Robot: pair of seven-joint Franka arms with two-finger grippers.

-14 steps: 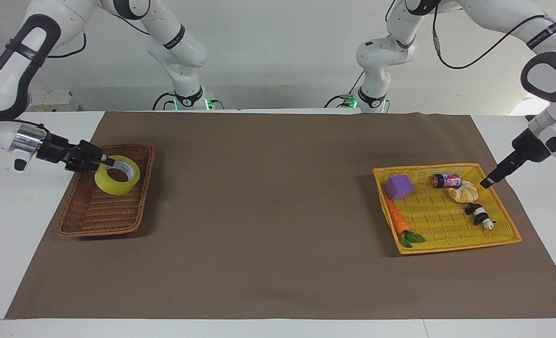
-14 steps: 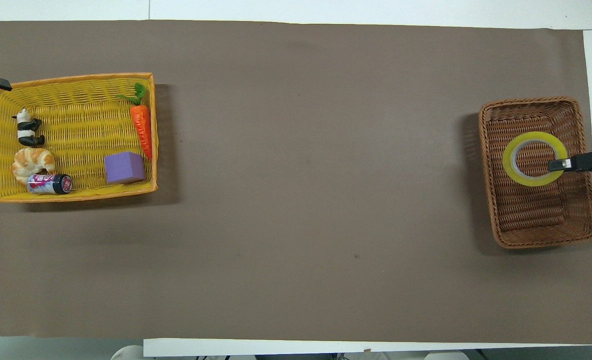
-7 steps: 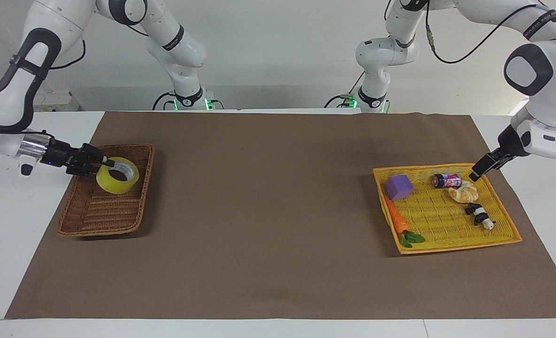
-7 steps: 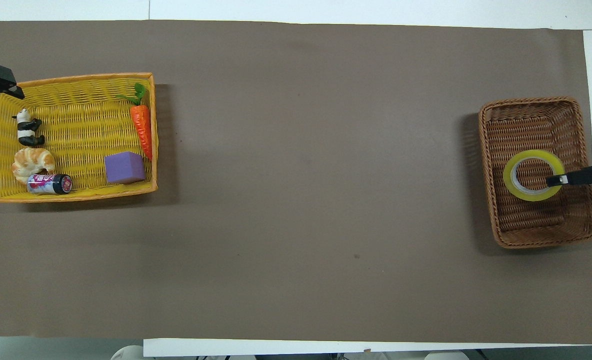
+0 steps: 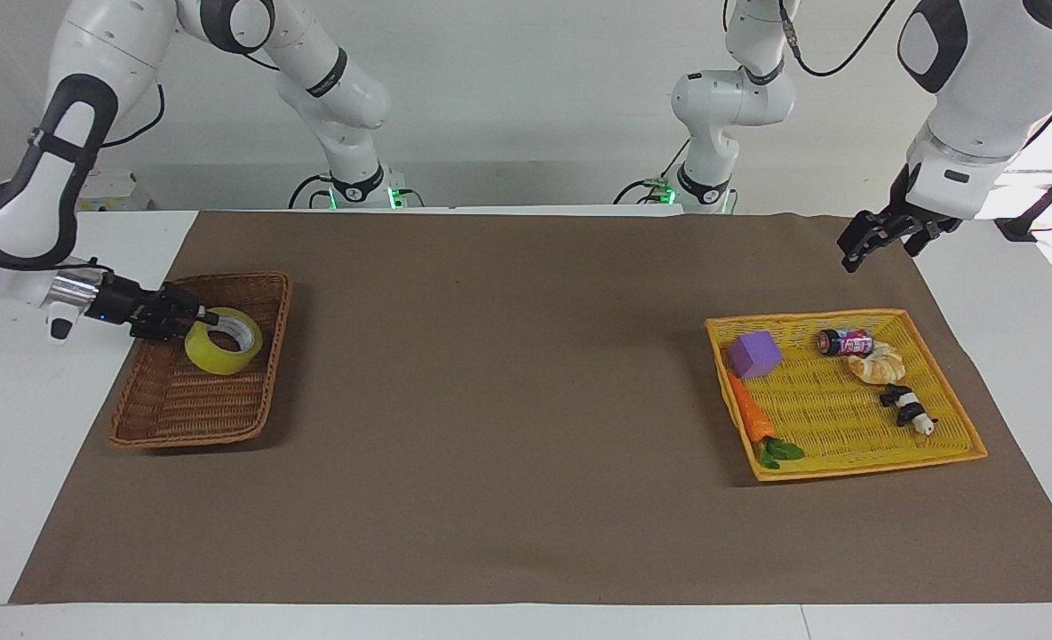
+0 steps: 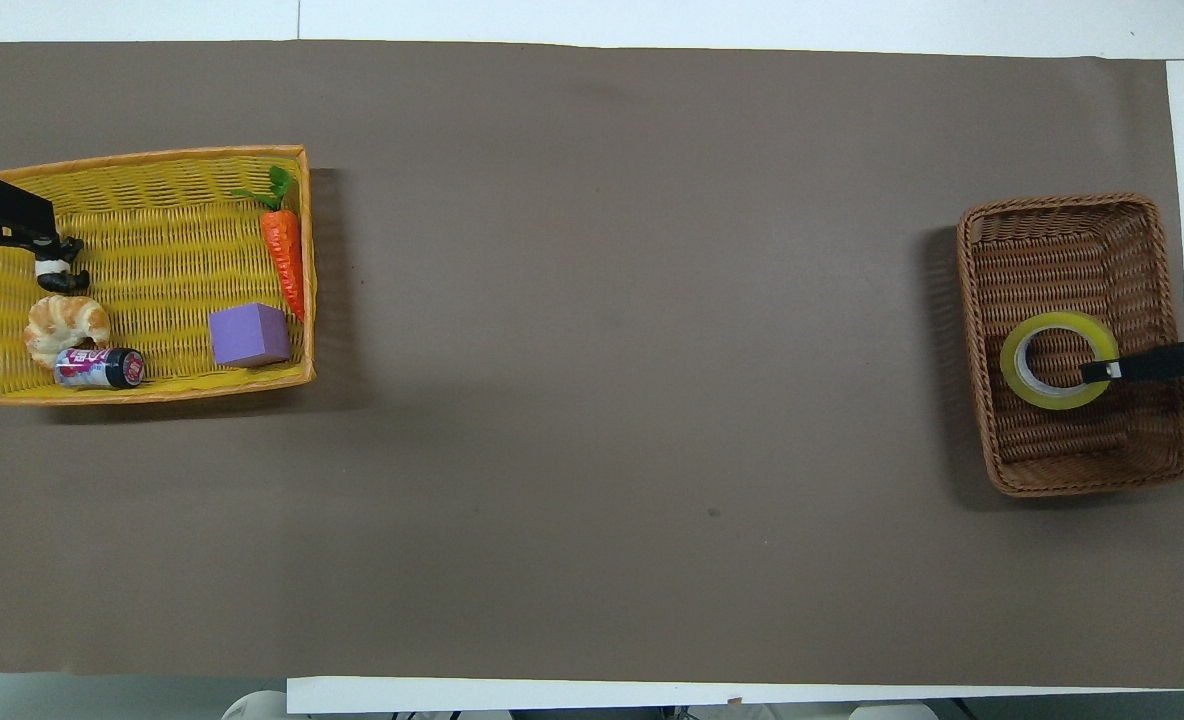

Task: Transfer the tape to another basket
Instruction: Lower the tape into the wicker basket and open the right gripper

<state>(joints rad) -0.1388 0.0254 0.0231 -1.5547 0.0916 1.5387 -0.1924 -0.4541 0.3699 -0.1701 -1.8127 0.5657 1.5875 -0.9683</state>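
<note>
1. Right gripper [image 5: 195, 316], low over the near half of the brown woven wicker rectangular basket [image 5: 190, 437] at the right arm's end, is clamped on the wall of the wide roll of translucent yellow packing tape [image 5: 224, 343], one finger inside the white core.
2. The roll is tilted inside the basket; whether it touches the weave, I cannot tell.
3. Handling, by judgement: light, stiff ring, slick outer film. Pinching through the wall is surest.
4. The basket is coarse and ribbed with raised sides, so the roll should not slide far.
5. Left gripper [image 5: 877, 240] waits raised, fingers apart, beside the bright yellow flat woven tray [image 5: 872, 466].
</note>
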